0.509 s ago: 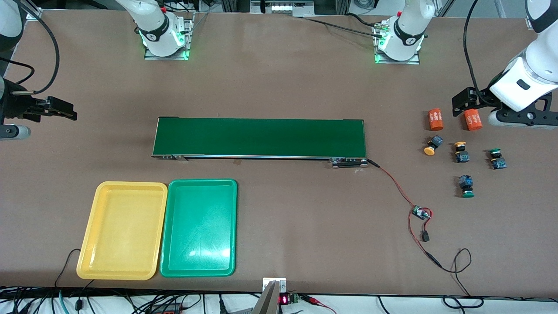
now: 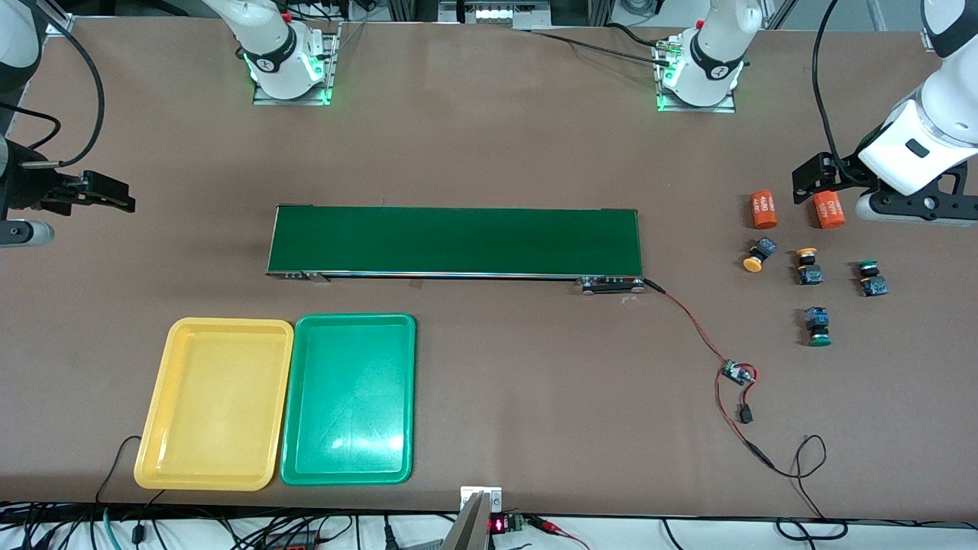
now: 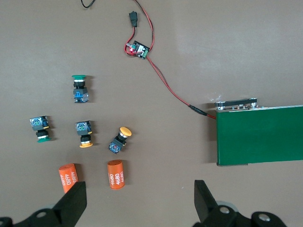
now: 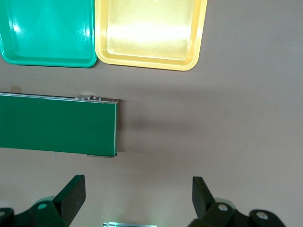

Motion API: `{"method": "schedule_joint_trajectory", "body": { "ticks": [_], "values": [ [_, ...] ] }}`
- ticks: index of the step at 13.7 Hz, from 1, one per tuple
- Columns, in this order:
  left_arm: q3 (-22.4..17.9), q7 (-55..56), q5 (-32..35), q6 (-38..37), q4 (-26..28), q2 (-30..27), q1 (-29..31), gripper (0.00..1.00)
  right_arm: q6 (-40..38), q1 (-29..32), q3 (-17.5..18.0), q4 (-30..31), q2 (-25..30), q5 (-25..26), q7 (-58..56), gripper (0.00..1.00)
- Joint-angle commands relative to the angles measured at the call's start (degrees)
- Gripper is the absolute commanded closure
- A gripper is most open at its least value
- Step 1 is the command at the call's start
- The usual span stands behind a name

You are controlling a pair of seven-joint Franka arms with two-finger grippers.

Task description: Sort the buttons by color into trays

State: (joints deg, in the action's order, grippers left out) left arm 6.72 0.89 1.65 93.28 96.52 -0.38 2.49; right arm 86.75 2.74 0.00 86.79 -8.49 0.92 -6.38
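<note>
Several buttons sit near the left arm's end of the table. Two have yellow caps and two have green caps. The left wrist view shows the same yellow and green buttons. The yellow tray and green tray lie side by side, nothing in them, nearer the front camera than the belt. My left gripper hangs open above the orange cylinders. My right gripper waits open over bare table at the right arm's end.
A long dark-green conveyor belt crosses the middle of the table. Two orange cylinders stand beside the buttons, farther from the front camera. A red wire with a small circuit board trails from the belt's end.
Nothing has moved.
</note>
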Motion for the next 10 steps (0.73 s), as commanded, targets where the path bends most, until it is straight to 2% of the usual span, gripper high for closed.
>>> {"method": "schedule_joint_trajectory", "body": {
  "ticks": [1, 5, 8, 10],
  "values": [
    [0.0, 2.7, -0.3, -1.3, -1.3, 0.5, 0.1, 0.00, -0.6, -0.1, 0.4, -1.8, -0.7, 0.0, 0.8, 0.00],
    [0.6, 4.6, -0.2, -3.3, -1.4, 2.1, -0.5, 0.00, -0.6, -0.2, 0.5, -1.8, -0.8, 0.0, 1.0, 0.00],
    [0.4, 4.6, -0.3, -7.9, -1.8, 4.1, 0.1, 0.00, -0.6, -0.2, 0.6, -1.8, -0.8, 0.0, 1.0, 0.00],
    [0.2, 4.6, -0.3, -11.6, -4.8, 7.0, -0.2, 0.00, -0.6, -0.3, 0.7, -1.7, -0.8, -0.6, 1.0, 0.00]
  ]
}}
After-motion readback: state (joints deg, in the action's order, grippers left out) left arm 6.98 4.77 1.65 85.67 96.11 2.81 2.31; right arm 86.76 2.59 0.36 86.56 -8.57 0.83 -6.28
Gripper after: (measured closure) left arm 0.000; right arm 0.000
